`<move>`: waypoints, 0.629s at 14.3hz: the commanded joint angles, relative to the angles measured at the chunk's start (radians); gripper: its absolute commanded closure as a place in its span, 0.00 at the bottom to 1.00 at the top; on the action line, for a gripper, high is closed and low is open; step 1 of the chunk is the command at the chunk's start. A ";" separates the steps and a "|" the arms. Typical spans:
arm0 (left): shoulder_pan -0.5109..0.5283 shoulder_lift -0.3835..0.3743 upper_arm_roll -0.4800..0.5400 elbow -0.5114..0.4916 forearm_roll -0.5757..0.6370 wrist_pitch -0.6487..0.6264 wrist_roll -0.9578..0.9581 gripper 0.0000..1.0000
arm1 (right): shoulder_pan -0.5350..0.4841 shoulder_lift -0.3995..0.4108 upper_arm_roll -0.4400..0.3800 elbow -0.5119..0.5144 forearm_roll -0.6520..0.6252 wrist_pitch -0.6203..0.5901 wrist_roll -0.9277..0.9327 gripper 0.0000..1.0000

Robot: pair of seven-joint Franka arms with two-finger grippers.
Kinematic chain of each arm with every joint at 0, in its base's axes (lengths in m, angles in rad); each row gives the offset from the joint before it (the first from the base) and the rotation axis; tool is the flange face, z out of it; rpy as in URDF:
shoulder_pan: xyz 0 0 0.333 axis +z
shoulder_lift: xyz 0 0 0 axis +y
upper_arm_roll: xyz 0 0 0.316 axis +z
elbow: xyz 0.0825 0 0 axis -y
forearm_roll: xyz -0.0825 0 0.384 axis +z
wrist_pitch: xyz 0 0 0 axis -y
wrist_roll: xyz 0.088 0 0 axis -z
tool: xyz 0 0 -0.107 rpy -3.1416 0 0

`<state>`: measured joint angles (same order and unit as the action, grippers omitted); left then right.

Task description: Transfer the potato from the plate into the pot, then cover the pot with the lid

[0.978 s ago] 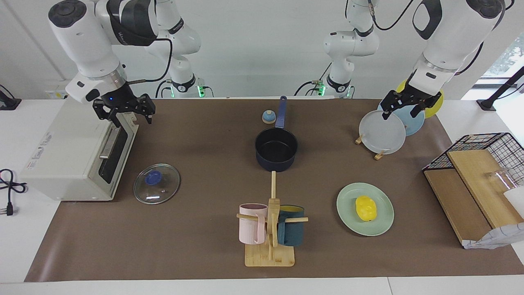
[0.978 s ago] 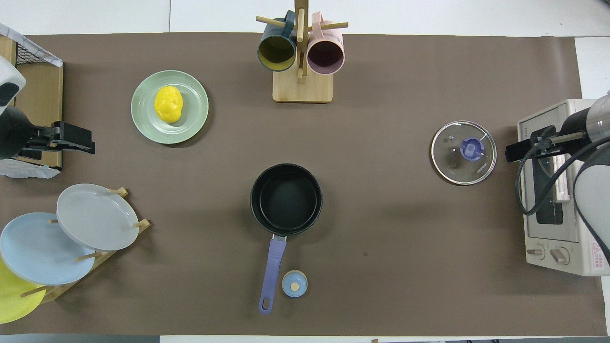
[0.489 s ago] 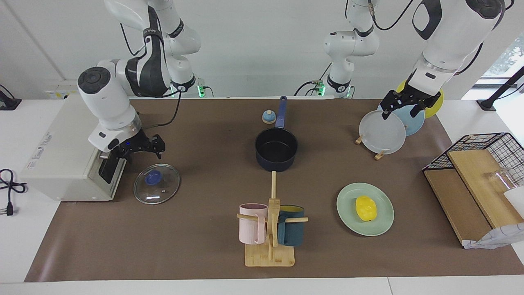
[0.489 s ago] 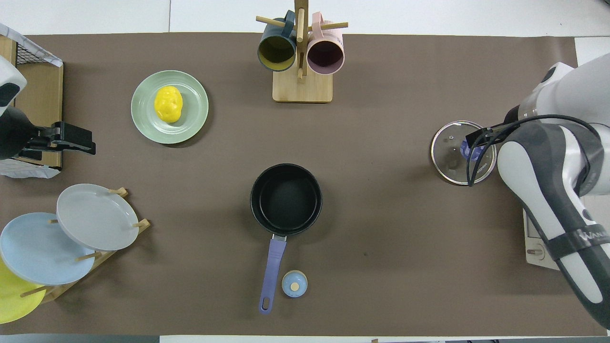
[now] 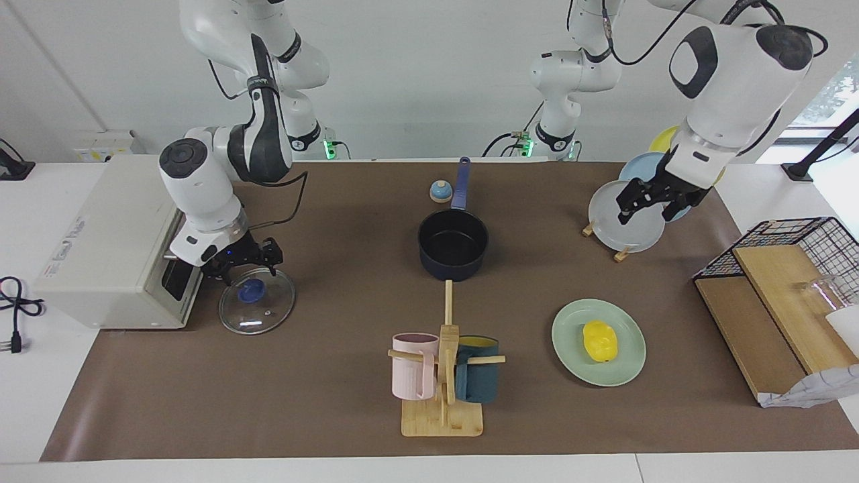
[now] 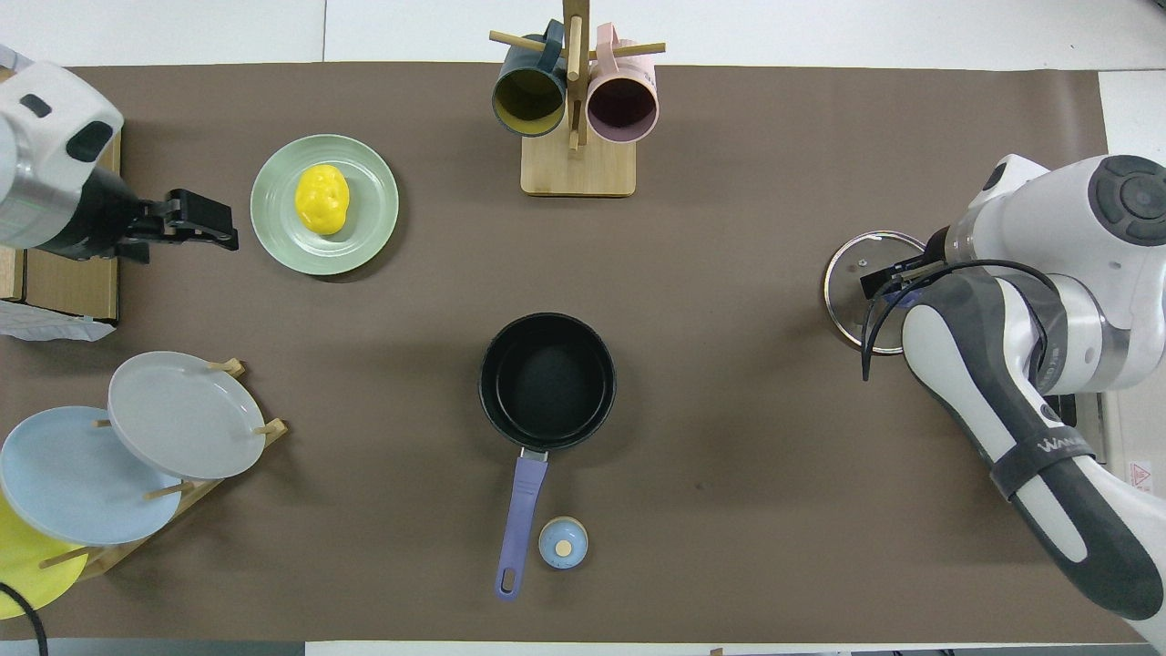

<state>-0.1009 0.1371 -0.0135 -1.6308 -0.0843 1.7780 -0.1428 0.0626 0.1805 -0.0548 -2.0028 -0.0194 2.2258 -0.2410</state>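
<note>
While our right arm bends low from its base, its white wrist angled downward, our right gripper (image 5: 246,263) hangs just over the lid (image 5: 257,301), fingers apart above the blue knob (image 5: 251,290) and, as far as we can tell, not yet gripping it. Our left arm folds down from high up, and our left gripper (image 5: 650,204) hovers, jaws spread and empty, high up beside the plate with the potato; in the overhead view it sits at about nine o'clock from the plate (image 6: 373,205). That plate is a round, pale mint-green dish with a raised ridged rim, lying flat on the brown mat, and the potato (image 5: 600,340) rests on it, a smooth, glossy, bright yellow oval. From the potato, in the facing view, the pot (image 5: 453,245) is at roughly ten o'clock: a small dark navy saucepan, black and matte inside, its long straight blue handle pointing toward us at twelve o'clock. A little blue-topped bell (image 5: 439,191) stands just beside that handle. The lid lies flat, clear glass ringed by a shiny metal rim, beside the boxy off-white toaster oven (image 5: 114,251). At the pot's six o'clock stands a wooden mug tree (image 5: 445,376) with a pink mug and a dark teal one.
</note>
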 commanded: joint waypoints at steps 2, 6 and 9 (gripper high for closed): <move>-0.011 0.249 0.001 0.164 -0.034 0.099 -0.052 0.00 | -0.032 0.051 0.000 -0.013 0.019 0.066 -0.061 0.00; -0.049 0.390 0.007 0.199 -0.022 0.248 -0.153 0.00 | -0.035 0.074 0.000 -0.014 0.019 0.071 -0.066 0.00; -0.063 0.426 0.007 0.204 0.038 0.320 -0.164 0.00 | -0.040 0.077 0.000 -0.033 0.019 0.071 -0.072 0.00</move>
<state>-0.1440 0.5319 -0.0197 -1.4622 -0.0897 2.0682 -0.2776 0.0401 0.2599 -0.0622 -2.0171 -0.0194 2.2815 -0.2677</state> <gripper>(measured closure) 0.000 0.000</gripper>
